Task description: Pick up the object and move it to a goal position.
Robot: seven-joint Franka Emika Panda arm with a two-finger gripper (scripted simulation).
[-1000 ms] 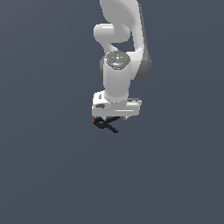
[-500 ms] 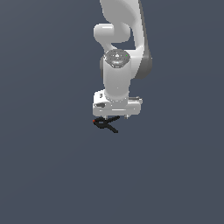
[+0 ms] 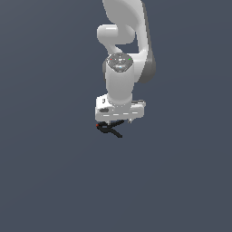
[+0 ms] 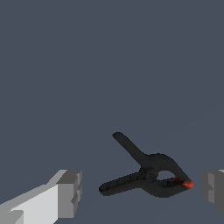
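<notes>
The white arm (image 3: 124, 50) hangs down from the top of the exterior view, its rounded joints stacked one over another; the wrist points straight down, with a grey cap facing the camera; below it sits the wide white body of the tool (image 3: 114, 123), level and square to the view; in the wrist view its two grey fingers (image 4: 70, 194) stand well apart, one at each side of the picture, with a broad gap between them; the jaws touch nothing.

Black V-shaped object (image 4: 148, 175), red-tipped
</notes>
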